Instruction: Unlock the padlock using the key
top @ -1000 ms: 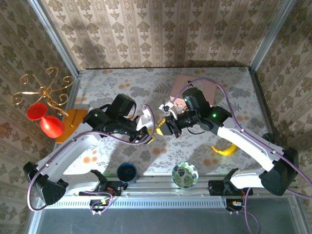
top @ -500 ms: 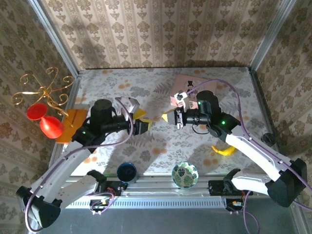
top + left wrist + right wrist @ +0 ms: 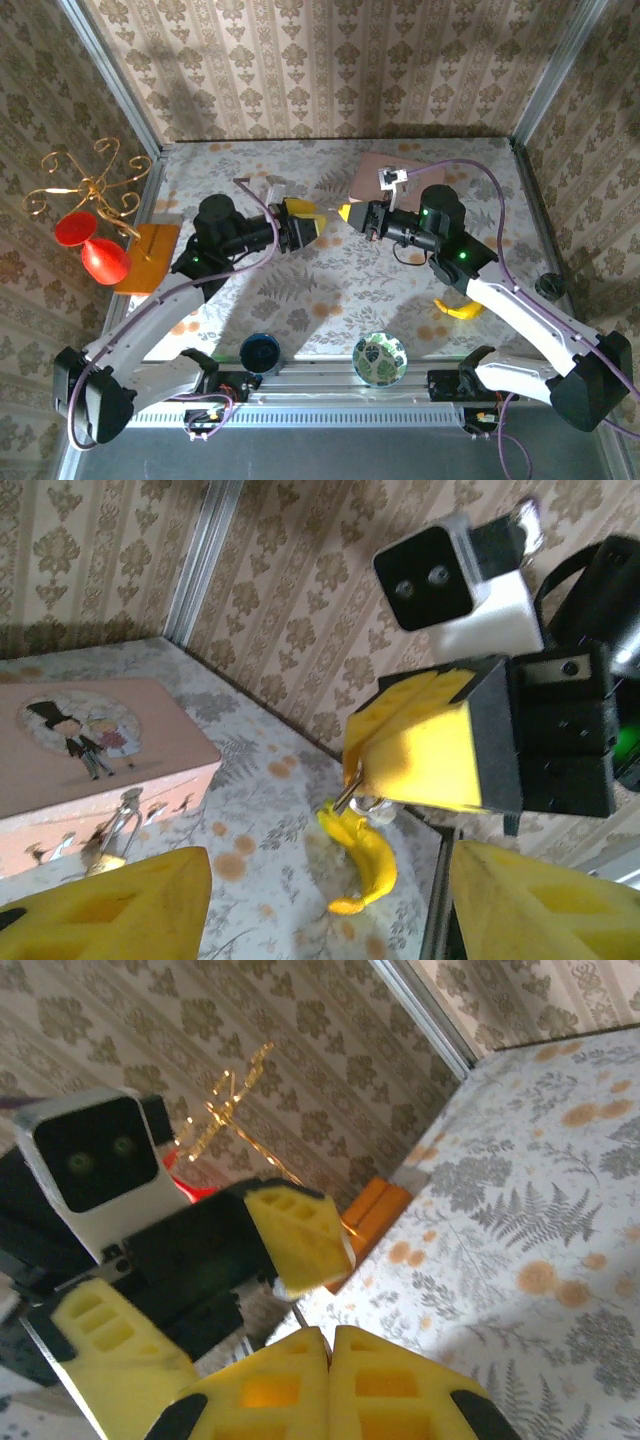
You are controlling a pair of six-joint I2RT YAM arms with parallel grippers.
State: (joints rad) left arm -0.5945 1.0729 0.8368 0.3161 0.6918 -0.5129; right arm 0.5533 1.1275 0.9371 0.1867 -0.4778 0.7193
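Yellow left end effector [image 3: 330,865] spread open. Right end effector [image 3: 365,770] beyond, clamped on thin silver key [image 3: 347,793]. Padlock [image 3: 108,845] farther off: tiny, brass body, thin silver shackle, hanging at front of pink box [image 3: 90,750] on desk [image 3: 270,880].

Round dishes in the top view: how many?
2. A dark blue round dish sits at the near edge, left of centre; a green-and-white patterned round dish sits to its right on the same edge. Others may be hidden.

The left hand [image 3: 303,226] has been opened and drawn apart from the right hand [image 3: 348,213]; both were shifted toward the back wall.
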